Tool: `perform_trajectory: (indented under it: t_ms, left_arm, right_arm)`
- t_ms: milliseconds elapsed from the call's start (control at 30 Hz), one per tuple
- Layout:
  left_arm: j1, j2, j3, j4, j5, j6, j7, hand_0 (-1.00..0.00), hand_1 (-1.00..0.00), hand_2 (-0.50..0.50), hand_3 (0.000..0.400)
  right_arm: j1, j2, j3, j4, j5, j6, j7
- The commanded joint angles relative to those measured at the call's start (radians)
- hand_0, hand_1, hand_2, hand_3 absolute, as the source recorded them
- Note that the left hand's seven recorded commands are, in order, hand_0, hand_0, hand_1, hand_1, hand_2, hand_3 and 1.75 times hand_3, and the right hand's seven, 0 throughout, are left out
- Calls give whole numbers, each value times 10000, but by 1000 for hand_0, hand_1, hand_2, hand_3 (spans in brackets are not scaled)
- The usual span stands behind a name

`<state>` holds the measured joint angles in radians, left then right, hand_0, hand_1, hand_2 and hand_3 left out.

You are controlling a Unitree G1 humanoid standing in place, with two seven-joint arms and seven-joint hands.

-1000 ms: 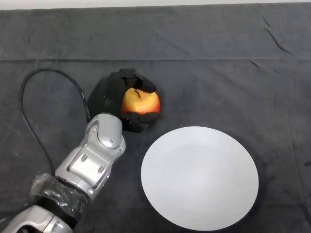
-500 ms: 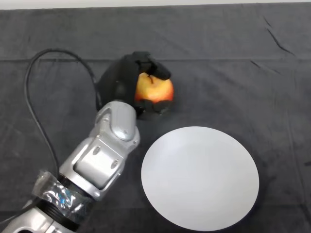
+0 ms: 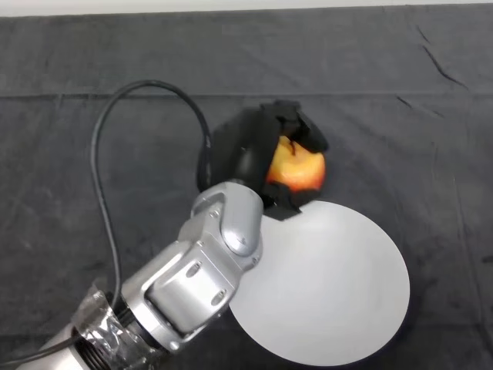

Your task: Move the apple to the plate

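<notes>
My left hand (image 3: 245, 148) is shut on a red and yellow apple (image 3: 296, 169), with fingers curled around its far side and thumb on its near side. It holds the apple in the air just over the upper left rim of a round white plate (image 3: 339, 293). The silver-grey forearm (image 3: 202, 270) comes in from the lower left and covers the plate's left edge.
The table is covered by a dark cloth (image 3: 416, 116) with a fold line running across the back. A pale strip of the table's far edge (image 3: 231, 5) shows at the top.
My hand has lifted the apple and carried it to the right, from left of the plate to just over the plate's upper left rim. The forearm has swung in over the plate's left edge.
</notes>
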<state>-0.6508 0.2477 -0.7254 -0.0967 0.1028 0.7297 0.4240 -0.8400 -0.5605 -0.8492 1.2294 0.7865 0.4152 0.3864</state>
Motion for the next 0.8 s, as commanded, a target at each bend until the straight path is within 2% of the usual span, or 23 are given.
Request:
perform_trajectory:
  t_ms: [33, 500, 800]
  left_arm:
    - [-289, 219, -203, -439, 253, 126, -203, -1000, -1000, 0, 400]
    - [-199, 300, -1244, -483, 57, 293, -1084, -1000, -1000, 0, 400]
    - [-120, 323, -1745, -169, -141, 64, -1627, -1000, -1000, 0, 400]
  right_arm:
    - [136, -96, -111, -185, 299, 23, -18]
    - [125, -108, -116, -155, 298, 21, -7]
    - [120, -113, -118, -143, 297, 20, -2]
